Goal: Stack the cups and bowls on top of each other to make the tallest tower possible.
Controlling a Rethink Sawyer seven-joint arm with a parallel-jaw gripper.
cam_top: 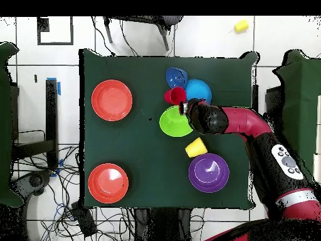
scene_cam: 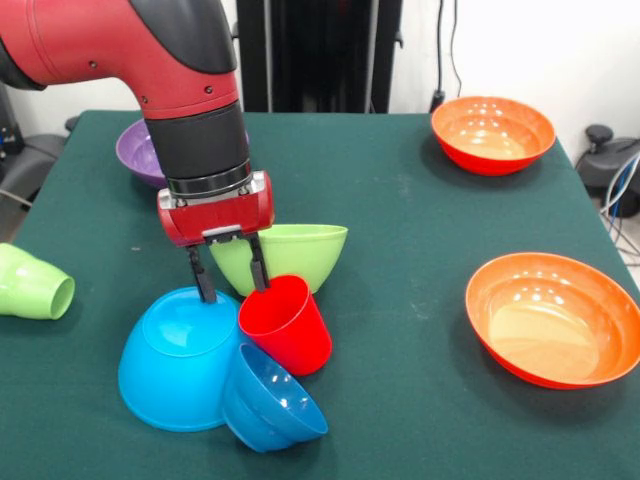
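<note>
The gripper hangs unclenched over the upturned light-blue bowl; beside that bowl lie an empty red cup and dark-blue bowl.

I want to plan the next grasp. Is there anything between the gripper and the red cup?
No, nothing visible. The gripper hangs open just above the red cup, one finger near its rim. The cup lies tilted, crowded by the overturned light-blue bowl, the small dark blue bowl and the green bowl.
</note>
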